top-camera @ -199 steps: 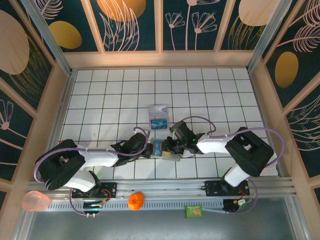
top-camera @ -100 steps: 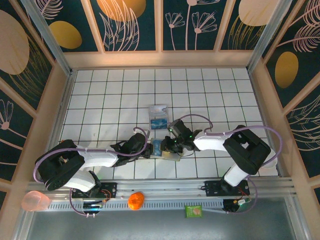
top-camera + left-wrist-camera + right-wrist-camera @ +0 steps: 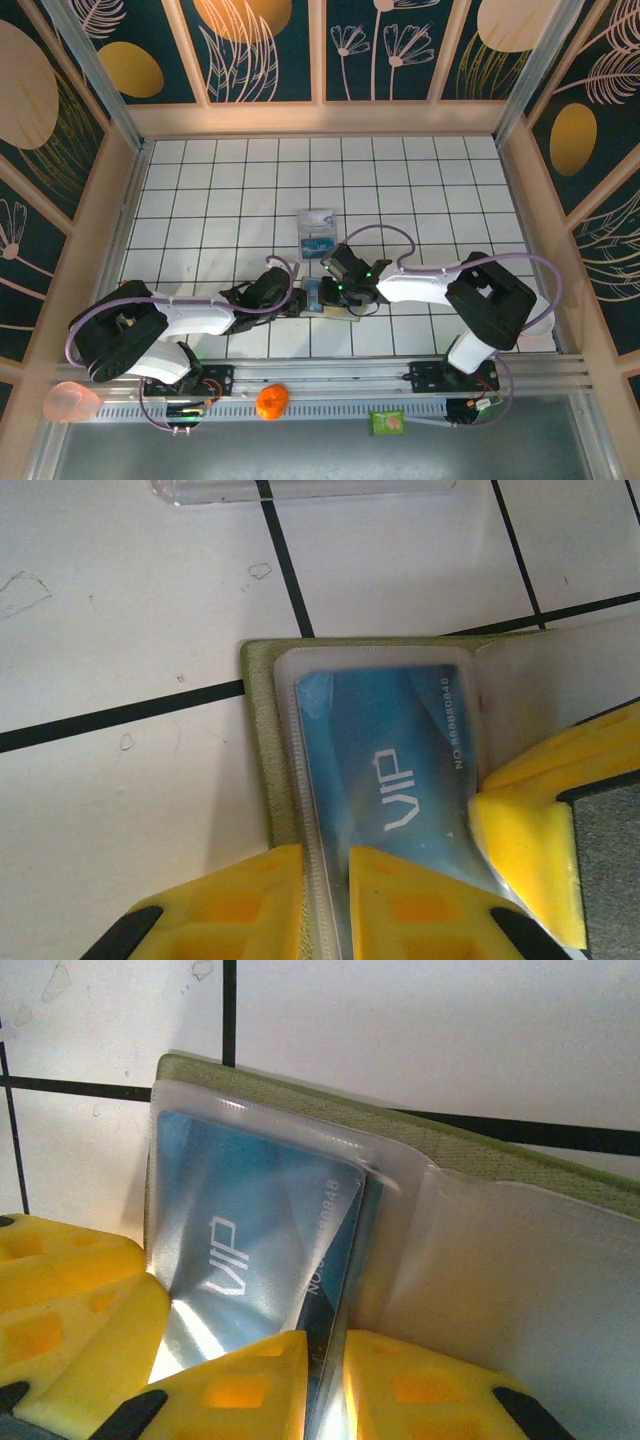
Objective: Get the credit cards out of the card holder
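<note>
The card holder [image 3: 322, 298] lies open on the white tiled table between both grippers, its olive edge [image 3: 258, 740] [image 3: 480, 1160] framing clear sleeves. A blue credit card marked VIP [image 3: 385, 750] [image 3: 240, 1230] sits in the left sleeve. My left gripper [image 3: 325, 855] [image 3: 298, 300] is closed to a narrow gap on the holder's clear sleeve edge. My right gripper [image 3: 325, 1345] [image 3: 336, 293] is slightly open over the blue card's edge, and one of its fingers [image 3: 520, 825] shows beside the card. Two more credit cards, a whitish one [image 3: 317, 220] and a blue one [image 3: 318, 245], lie in a clear plastic tray farther back.
An orange object [image 3: 271, 401], a green packet [image 3: 388, 422] and a pink cup [image 3: 70, 402] rest along the near rail. Raised walls ring the table. The far tiles behind the cards in the tray are open room.
The right gripper has turned in place over the holder. The left arm has stayed where it was, and the cards in the tray have not moved.
</note>
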Motion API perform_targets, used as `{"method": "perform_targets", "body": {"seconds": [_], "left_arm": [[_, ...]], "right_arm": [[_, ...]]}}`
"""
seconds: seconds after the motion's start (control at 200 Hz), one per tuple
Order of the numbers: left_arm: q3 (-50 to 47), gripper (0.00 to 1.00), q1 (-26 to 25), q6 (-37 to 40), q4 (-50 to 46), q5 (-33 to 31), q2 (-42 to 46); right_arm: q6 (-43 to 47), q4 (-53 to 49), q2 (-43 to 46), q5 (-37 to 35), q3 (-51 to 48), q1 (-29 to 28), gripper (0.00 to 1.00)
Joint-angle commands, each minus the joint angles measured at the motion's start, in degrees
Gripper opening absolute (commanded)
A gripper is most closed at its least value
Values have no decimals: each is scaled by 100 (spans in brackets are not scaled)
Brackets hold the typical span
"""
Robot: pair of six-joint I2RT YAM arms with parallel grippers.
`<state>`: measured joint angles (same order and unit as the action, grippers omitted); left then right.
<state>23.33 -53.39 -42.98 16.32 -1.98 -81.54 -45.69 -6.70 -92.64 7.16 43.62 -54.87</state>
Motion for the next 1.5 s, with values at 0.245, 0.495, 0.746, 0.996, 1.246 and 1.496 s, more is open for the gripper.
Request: {"method": "perform_targets", "body": {"seconds": [0.245,0.495,0.746,0.996,1.246,1.496], "left_arm": [[-191,18,-14,-88,-428,17,-38],[-245,17,-15,-114,-401,13,-62],[-277,17,-9,-114,-392,11,57],[-255,17,-14,-112,-366,48,0],[-250,16,-13,-107,-366,57,-12],[-250,16,-14,-98,-359,66,-31]], "right_arm": [[81,-867,175,-1350,-257,-43,24],[67,-1153,407,-1742,-375,-41,25],[485,-497,1063,-1353,-512,-83,32],[856,-666,593,-1483,-132,-361,37],[957,-614,273,-1542,94,-522,37],[996,-561,204,-1463,164,-536,38]]}}
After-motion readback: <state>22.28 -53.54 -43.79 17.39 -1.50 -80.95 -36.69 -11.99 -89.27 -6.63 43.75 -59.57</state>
